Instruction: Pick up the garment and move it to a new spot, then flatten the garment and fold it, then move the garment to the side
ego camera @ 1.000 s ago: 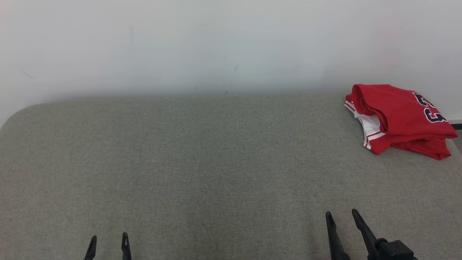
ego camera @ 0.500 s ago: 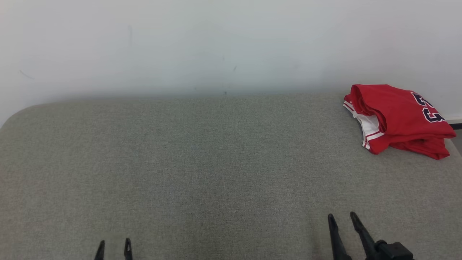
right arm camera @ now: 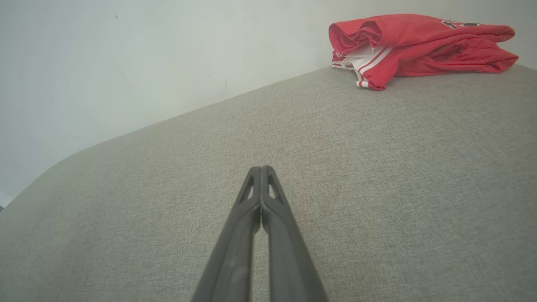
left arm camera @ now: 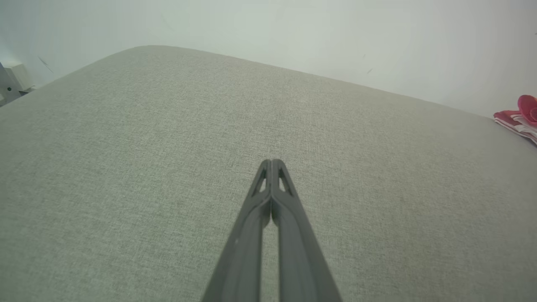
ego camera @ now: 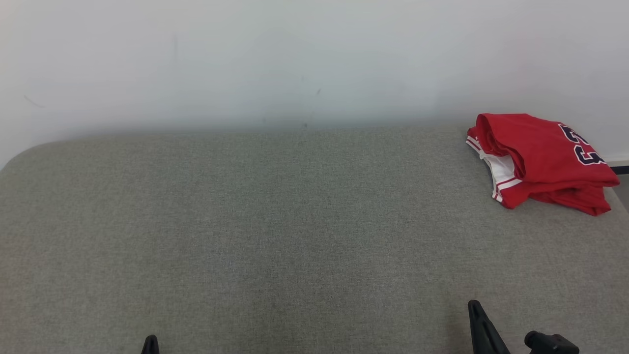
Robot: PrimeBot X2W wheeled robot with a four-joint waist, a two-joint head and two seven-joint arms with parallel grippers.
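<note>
The red garment [ego camera: 535, 147] lies on a grey surface [ego camera: 295, 221], a white wall [ego camera: 295, 59] behind it — left gripper [left arm camera: 272, 161] and right gripper [right arm camera: 261, 168] (fingers pressed together, empty) are well apart from it.

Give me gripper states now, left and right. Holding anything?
Left gripper: closed, fingers together, holding nothing.
Right gripper: closed, holding nothing; the red garment lies well apart from it.

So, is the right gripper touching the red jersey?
Apart. The right wrist view shows the right gripper, shut and empty, with a broad stretch of grey cushion between its tips and the red jersey at the far corner.
</note>
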